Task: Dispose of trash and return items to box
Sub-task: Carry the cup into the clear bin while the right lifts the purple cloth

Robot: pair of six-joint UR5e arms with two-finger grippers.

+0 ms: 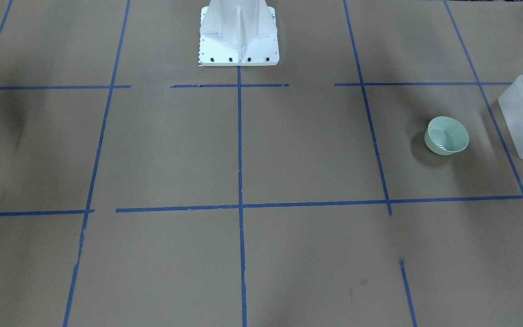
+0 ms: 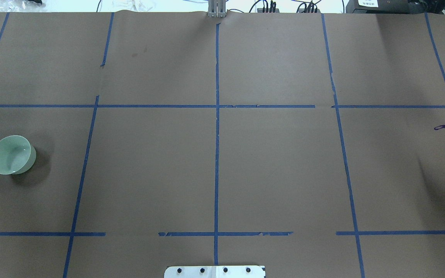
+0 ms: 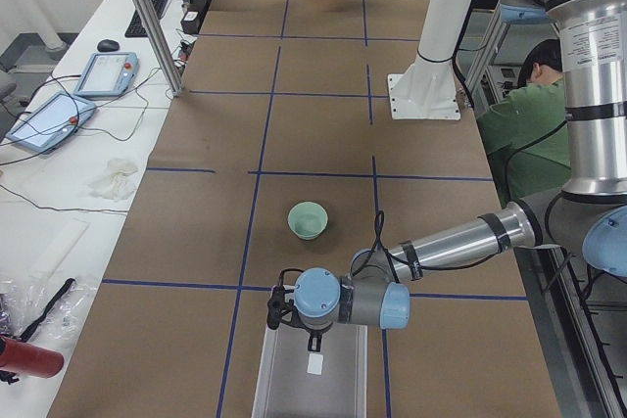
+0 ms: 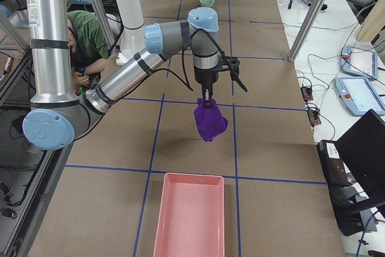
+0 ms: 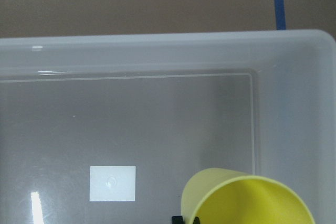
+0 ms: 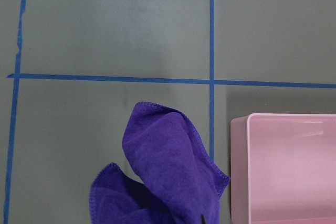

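The pale green bowl (image 1: 446,135) stands upright on the brown table, beside the frosted box (image 1: 522,136); it also shows in the overhead view (image 2: 12,154). The yellow cup (image 5: 247,198) is inside the box (image 5: 157,56), close under the left wrist camera. My left gripper (image 3: 315,342) hangs over the box, and its fingertips (image 5: 181,219) look closed on the cup's wall. My right gripper (image 4: 206,97) is shut on a purple cloth (image 4: 209,121) and holds it above the table, short of a pink bin (image 4: 189,215).
The pink bin (image 6: 283,166) lies at the table's right end, just right of the hanging cloth (image 6: 163,182). Blue tape lines grid the table. The white robot base (image 1: 239,34) stands mid-table at the robot's edge. A person in green sits behind the robot (image 3: 519,134).
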